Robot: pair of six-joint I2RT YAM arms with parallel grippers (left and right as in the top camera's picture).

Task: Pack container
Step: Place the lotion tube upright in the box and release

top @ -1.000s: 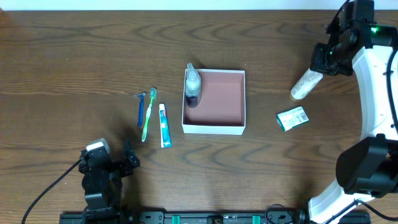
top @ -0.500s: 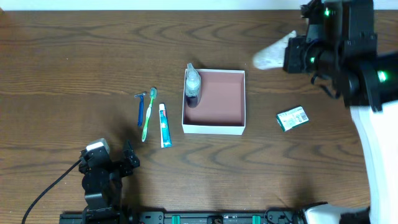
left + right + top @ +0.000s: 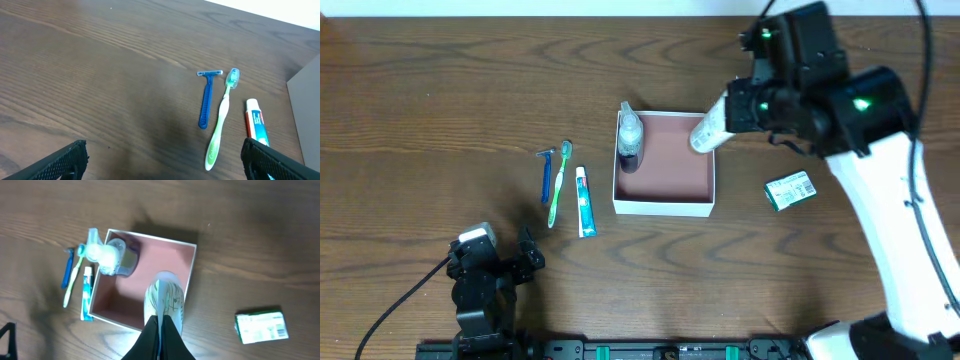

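The container (image 3: 705,172) is a square white box with a pink-brown inside at the table's middle; it also shows in the right wrist view (image 3: 186,265). A clear bottle (image 3: 631,137) stands in its far left corner. My right gripper (image 3: 732,108) is shut on a white tube (image 3: 708,130) and holds it above the box's far right corner; the right wrist view shows the tube (image 3: 166,298) pinched between my fingers (image 3: 170,335). My left gripper (image 3: 160,160) is open and empty, low at the near left, apart from the toiletries.
A blue razor (image 3: 546,173), a green toothbrush (image 3: 559,184) and a toothpaste tube (image 3: 584,201) lie left of the box. A green-and-white packet (image 3: 789,189) lies right of it. The right arm (image 3: 880,170) reaches over the table's right side.
My right gripper has carried the white tube from the far right of the table leftward to above the box's far right corner. The left arm has not moved.
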